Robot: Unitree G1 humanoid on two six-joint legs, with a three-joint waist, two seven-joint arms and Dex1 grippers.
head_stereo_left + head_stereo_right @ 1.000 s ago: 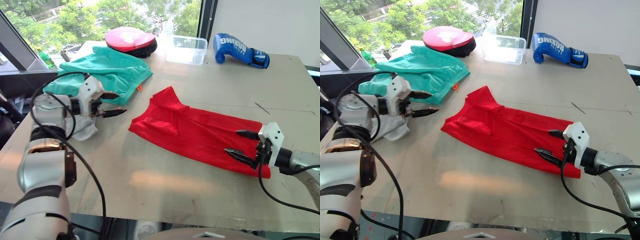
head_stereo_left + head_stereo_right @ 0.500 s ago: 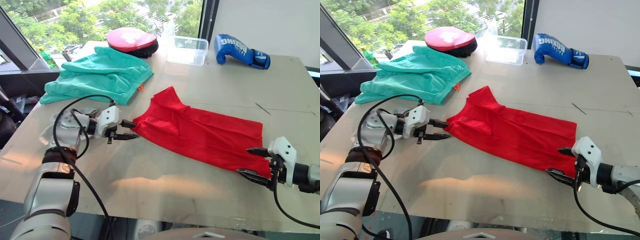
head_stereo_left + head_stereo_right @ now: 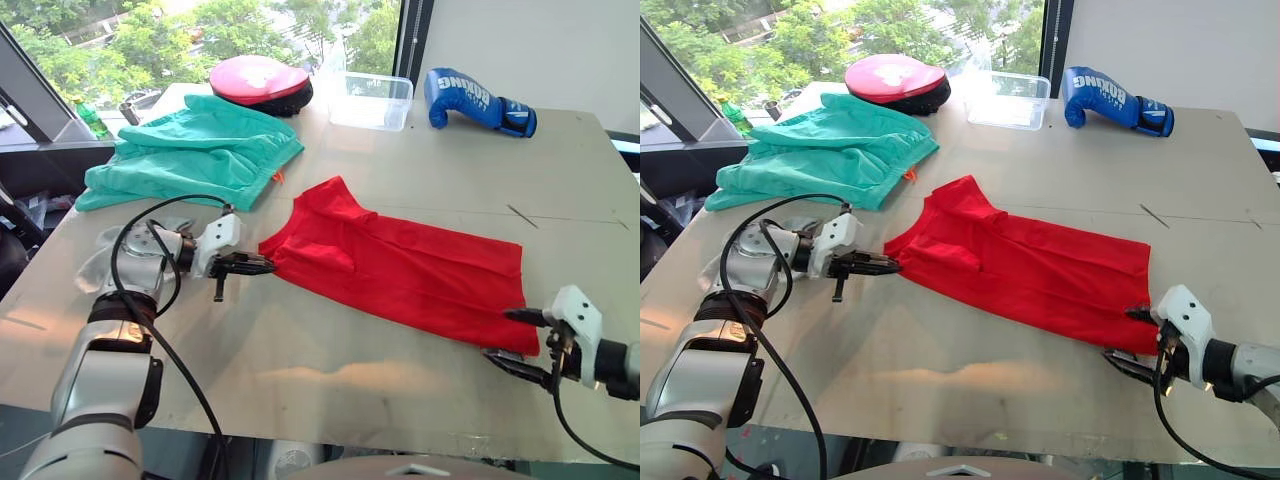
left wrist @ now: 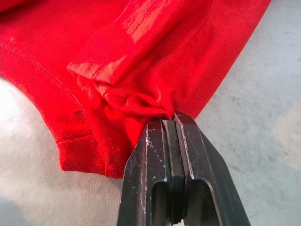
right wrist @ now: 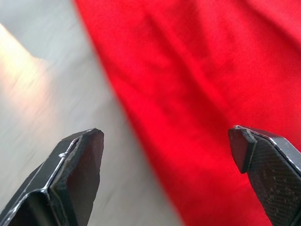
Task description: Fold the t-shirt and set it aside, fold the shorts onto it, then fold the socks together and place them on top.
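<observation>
T-shirt (image 3: pixel 400 265): red, flat on counter (image 3: pixel 300 350). Left tool (image 3: pixel 266 266): pinching its left edge. Right tool (image 3: pixel 518 340): spread wide at its right corner.

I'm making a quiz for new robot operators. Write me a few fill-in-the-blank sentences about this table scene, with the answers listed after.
1. The left gripper is shut on the edge of the ____ t-shirt.
2. The right gripper, near the t-shirt's other end, is ____.
3. The teal-green shorts lie on the table on the robot's ____ side of the t-shirt.
4. The boxing glove at the far edge is ____ in colour.

Missing words: red; open; left; blue
</observation>
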